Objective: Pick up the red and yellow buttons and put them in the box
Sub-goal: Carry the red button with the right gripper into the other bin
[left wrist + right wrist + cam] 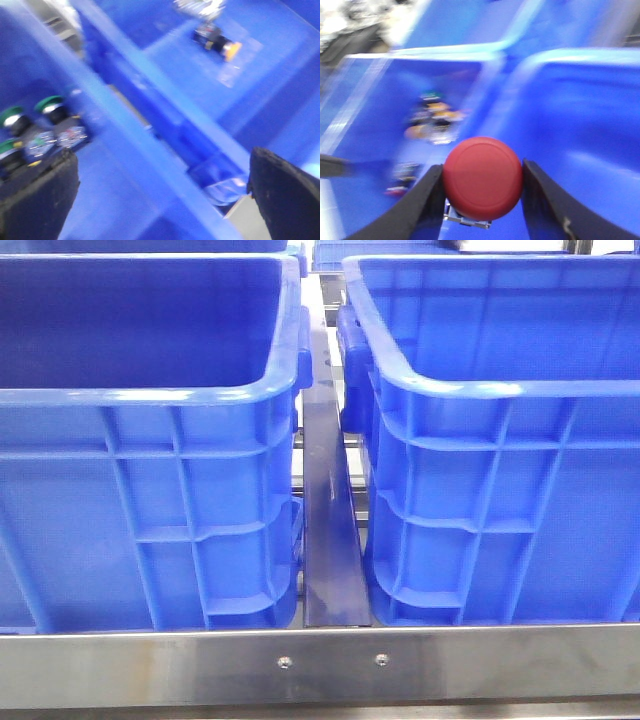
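Note:
My right gripper is shut on the red button, whose domed cap faces the camera between both fingers. It hangs above the two blue crates, near the rims where they meet. The yellow button lies on its side on a crate floor, beside a clear plastic bag, far from my left gripper. That gripper is open and holds nothing, and it hovers over a crate wall. Neither gripper shows in the front view.
Two large blue crates, left and right, stand side by side with a narrow metal gap between them. Green-capped buttons lie by the left gripper's finger. A blurred heap of mixed buttons sits in one crate.

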